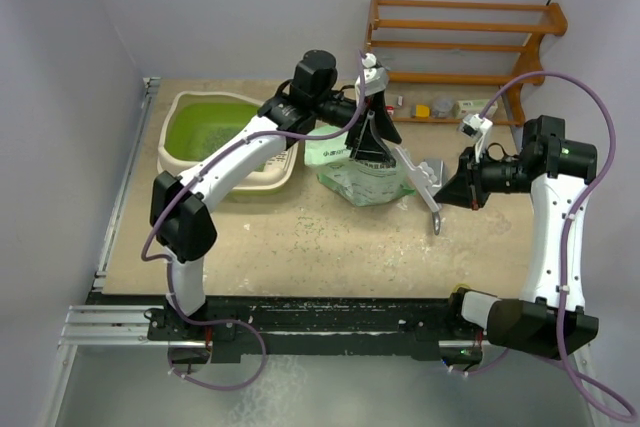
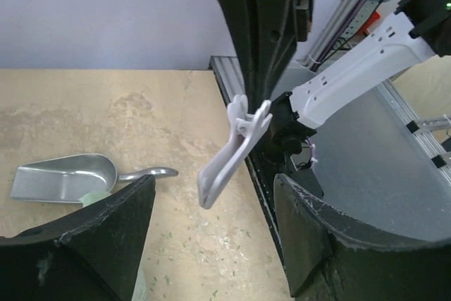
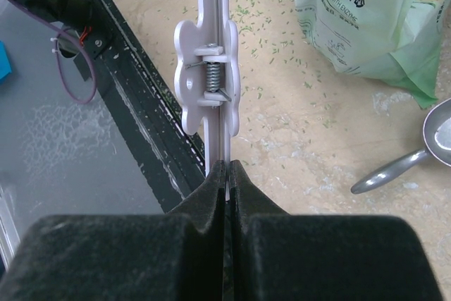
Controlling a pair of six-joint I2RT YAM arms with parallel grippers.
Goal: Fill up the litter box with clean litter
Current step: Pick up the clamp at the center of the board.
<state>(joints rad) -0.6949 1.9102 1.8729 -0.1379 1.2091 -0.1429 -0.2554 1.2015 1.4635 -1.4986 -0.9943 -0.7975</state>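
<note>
While the large rounded cream plastic litter box [image 1: 262, 179] with its lime-green inside sits at the back left of the tan table [image 1: 300, 242], tiny green litter pellets [image 3: 248, 10] lie scattered over the tabletop near the bag (whether more of them lie in the box I cannot tell). Just right of the box stands the pale green printed plastic bag [image 1: 365, 185]. The left gripper [image 2: 211, 188] hangs above the bag with its jaws spread wide, and the free end of a white clip shows between them. Beside the bag, a shiny metal scoop [image 2: 63, 177] lies flat on the table. The right gripper [image 3: 227, 167] is clamped fully onto the other end of the long white plastic spring clip [image 3: 208, 75], holding it clear of the table. A brown wooden rack [image 1: 460, 22] stands against the back wall.
</note>
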